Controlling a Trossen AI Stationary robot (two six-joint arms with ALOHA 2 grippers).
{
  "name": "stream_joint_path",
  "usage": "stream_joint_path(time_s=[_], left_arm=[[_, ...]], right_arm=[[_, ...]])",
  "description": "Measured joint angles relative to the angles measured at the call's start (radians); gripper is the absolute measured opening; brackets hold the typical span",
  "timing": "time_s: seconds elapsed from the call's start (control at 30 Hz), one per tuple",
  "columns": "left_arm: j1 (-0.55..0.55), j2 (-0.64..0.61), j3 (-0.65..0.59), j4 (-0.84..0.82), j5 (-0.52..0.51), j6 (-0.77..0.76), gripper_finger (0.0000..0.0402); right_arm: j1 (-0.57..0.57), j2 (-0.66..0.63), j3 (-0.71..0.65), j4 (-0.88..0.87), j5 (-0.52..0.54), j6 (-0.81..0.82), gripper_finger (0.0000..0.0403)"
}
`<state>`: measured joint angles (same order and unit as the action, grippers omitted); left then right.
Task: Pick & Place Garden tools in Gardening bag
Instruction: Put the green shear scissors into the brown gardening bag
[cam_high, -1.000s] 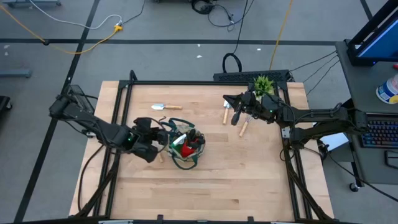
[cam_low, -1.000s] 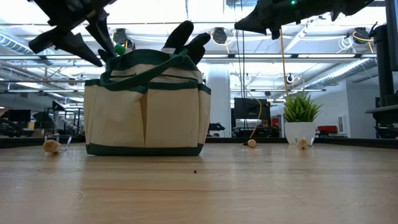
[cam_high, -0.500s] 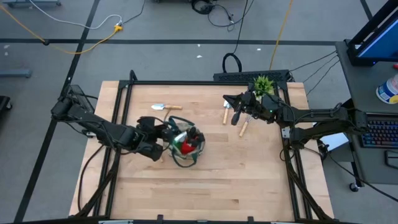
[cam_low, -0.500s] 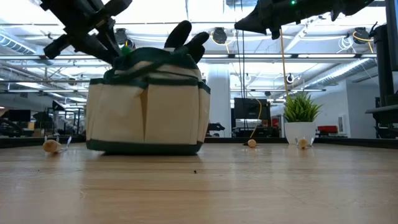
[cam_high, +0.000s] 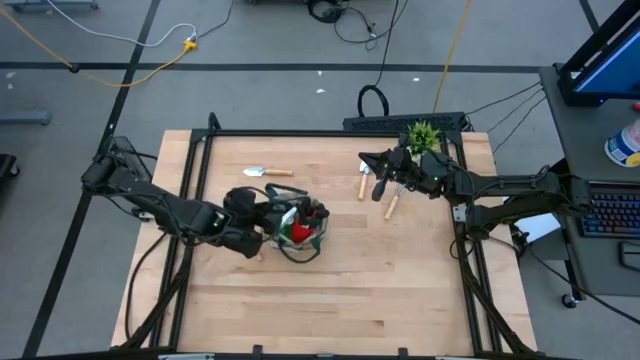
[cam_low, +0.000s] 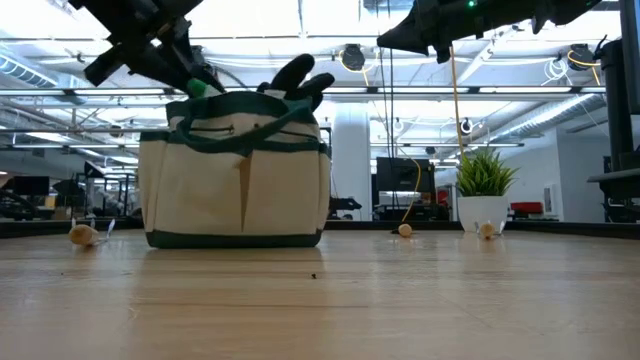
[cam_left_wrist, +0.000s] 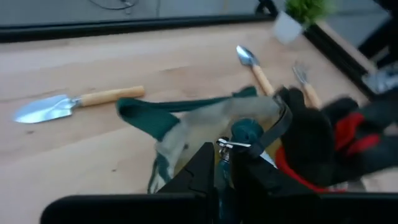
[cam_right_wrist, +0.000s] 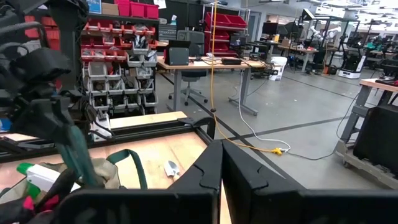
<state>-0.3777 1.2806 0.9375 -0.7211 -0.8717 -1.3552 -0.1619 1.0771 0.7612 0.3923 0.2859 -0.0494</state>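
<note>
Since the earlier frames the left claw has moved closer over the near rim of the bag, and the bag itself has shifted a little and now leans, its top edge slightly lower on the claw's side. In the left wrist view the two fingers are almost together, pinched on the bag's rim or a dark loop handle there; which of the two I cannot tell. Just beyond the claw, inside the bag, sits the red-and-black glove, and a green-and-white item also stands in it. One trowel lies on the table a short way past the claw, beside the bag. Two more wooden-handled tools lie well apart from it, directly under the right claw, which hangs in the air with its fingers fully together and holds nothing. The small potted plant is just behind that claw. I judge that the left arm is holding the bag steady or open so that the remaining tools can go in. The risk, I think, is that the soft bag tips or slides if the left claw pulls more, because it is light and already tilted; then the glove could fall out. A thin fabric grip may also slip.
</note>
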Motion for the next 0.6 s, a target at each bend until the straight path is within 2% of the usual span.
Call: stream_joint_path(time_s=[0.1, 0.27, 0.4, 0.6], left_arm=[[0.016, 0.001, 0.0, 0.015, 0.058, 0.091, 0.0036], [0.062, 0.025, 0.0, 0.007, 0.142, 0.162, 0.0011], [0.097, 0.022, 0.0, 0.017, 0.196, 0.24, 0.0009], [0.11, -0.016, 0.0, 0.016, 0.188, 0.315, 0.0029]], right_arm=[[0.0, 0.0, 0.0, 0.0, 0.0, 0.0, 0.0], [0.0, 0.0, 0.0, 0.0, 0.0, 0.008, 0.0], [0.0, 0.0, 0.0, 0.0, 0.0, 0.008, 0.0], [0.0, 0.0, 0.0, 0.0, 0.0, 0.01, 0.0]])
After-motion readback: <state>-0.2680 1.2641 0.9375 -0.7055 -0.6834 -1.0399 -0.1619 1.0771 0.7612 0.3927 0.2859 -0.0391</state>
